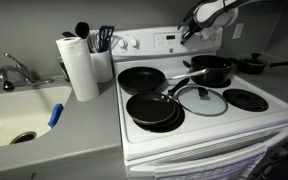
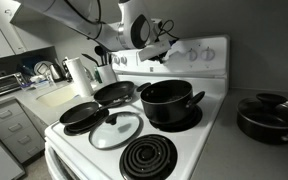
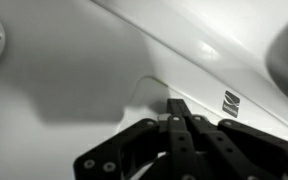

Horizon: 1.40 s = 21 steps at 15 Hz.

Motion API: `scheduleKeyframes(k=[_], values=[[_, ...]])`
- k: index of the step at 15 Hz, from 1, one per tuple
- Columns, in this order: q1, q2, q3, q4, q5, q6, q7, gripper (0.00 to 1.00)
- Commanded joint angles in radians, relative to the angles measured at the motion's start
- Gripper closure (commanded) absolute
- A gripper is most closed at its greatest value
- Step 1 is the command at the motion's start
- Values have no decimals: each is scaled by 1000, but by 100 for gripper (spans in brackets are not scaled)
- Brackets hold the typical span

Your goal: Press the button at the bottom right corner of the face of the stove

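In an exterior view the gripper [image 1: 188, 32] hovers at the stove face [image 1: 139, 43], beside the display [image 1: 168, 40]; in an exterior view it's above the pot [image 2: 170, 100]. Wrist view: jaws pinched shut, fingertips [image 3: 175, 112] close to the face, and I can't tell where the button is. So you should push straight in, gently, no sliding.

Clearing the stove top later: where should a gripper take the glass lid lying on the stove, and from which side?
Probably by the dark knob at the centre of the glass lid, coming straight down from above. The lid lies flat, dome up, so its rim sits low against the stove, while the knob stands up free.
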<state>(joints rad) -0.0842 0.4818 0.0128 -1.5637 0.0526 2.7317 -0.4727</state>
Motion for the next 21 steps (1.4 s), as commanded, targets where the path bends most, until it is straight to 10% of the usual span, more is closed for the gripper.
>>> scheduleKeyframes(k=[1,21], values=[[-11,32,17,36,-42,16,43,100],[-11,47,2,74,-117,20,102,100]])
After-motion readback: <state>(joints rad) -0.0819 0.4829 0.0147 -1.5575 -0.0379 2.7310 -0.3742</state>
